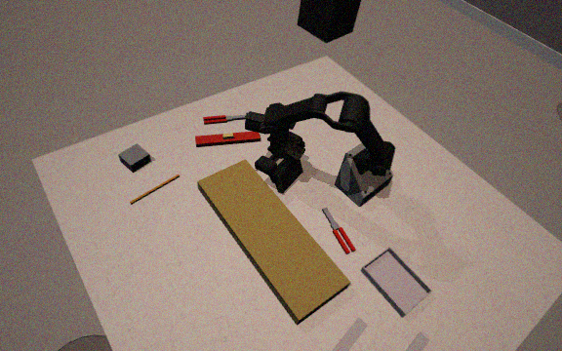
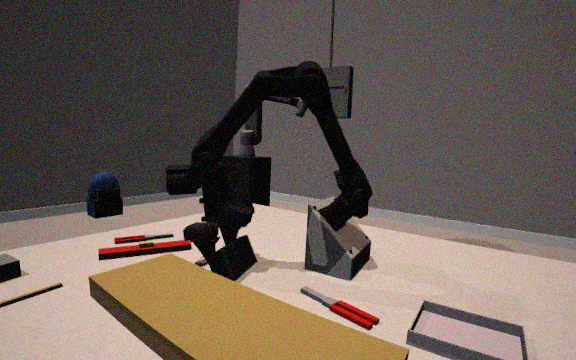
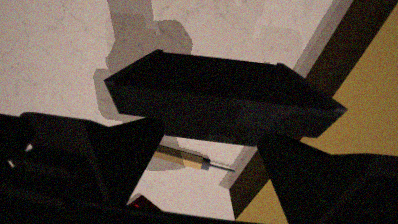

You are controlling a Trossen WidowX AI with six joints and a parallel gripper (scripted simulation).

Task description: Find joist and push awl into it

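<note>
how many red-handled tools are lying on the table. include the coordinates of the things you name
2: one (image 1: 343,240) (image 2: 354,314) between the panel and the tray, one (image 1: 215,119) (image 2: 130,239) behind the red level. The arm may hide others.

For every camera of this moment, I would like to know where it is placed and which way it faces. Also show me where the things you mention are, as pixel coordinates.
Top: high above the table (image 1: 164,253), looking steeply down at the floor panel (image 1: 267,240) (image 2: 208,310) (image 3: 370,120) and tray (image 1: 424,288) (image 2: 472,314); whole arm visible.
Exterior: low, off the panel's near side, looking across it toward the walls; whole arm visible.
Wrist: on the arm, looking past the gripper's fingers to the awl (image 3: 185,157); only fingers visible.
Top and exterior share the tray.
</note>
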